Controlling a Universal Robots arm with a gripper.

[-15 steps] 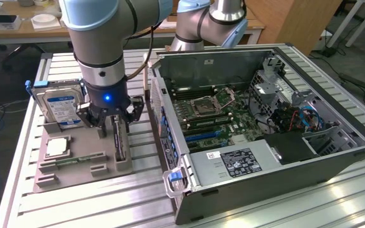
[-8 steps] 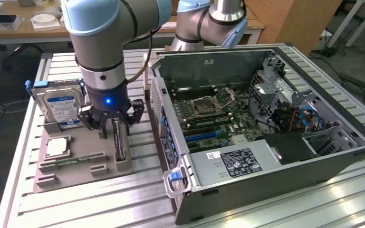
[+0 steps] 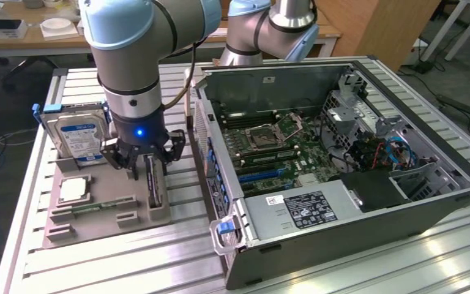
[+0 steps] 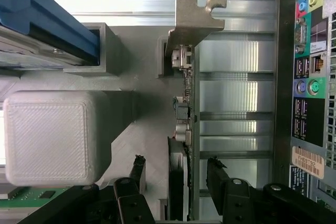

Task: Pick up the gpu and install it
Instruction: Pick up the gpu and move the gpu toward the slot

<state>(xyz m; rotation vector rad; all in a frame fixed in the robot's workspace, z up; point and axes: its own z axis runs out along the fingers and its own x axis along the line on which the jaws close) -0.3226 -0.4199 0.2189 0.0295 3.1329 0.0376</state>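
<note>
The arm hangs over the grey parts holder (image 3: 96, 214) on the slatted metal surface (image 3: 137, 263), with the hand (image 3: 149, 174) low at the slot where the gpu (image 3: 154, 195) stands. The card sits upright on its long edge, wedged in the holder's groove. That placement makes sense: its two flat faces are exposed to a grip from above.

From the wrist view the gpu (image 4: 189, 108) shows edge-on, silver end bracket at the far end and black cooler nearest the camera. The hand (image 4: 177, 167) is spread wide, one of its fingers (image 4: 137, 171) on either side of the card. There is a gap on each side, so it straddles the card and grips nothing. By my reading, this is the lining-up stage of the pick.

The hard drive (image 3: 78, 136) stands in its own slot at the back of the holder, well apart from the hand. Just beside the holder, on the exterior view's right, the computer case (image 3: 431, 202) lies on its side, open. Its motherboard (image 3: 276, 153) faces up, presumably so a card can be brought down onto it.
</note>
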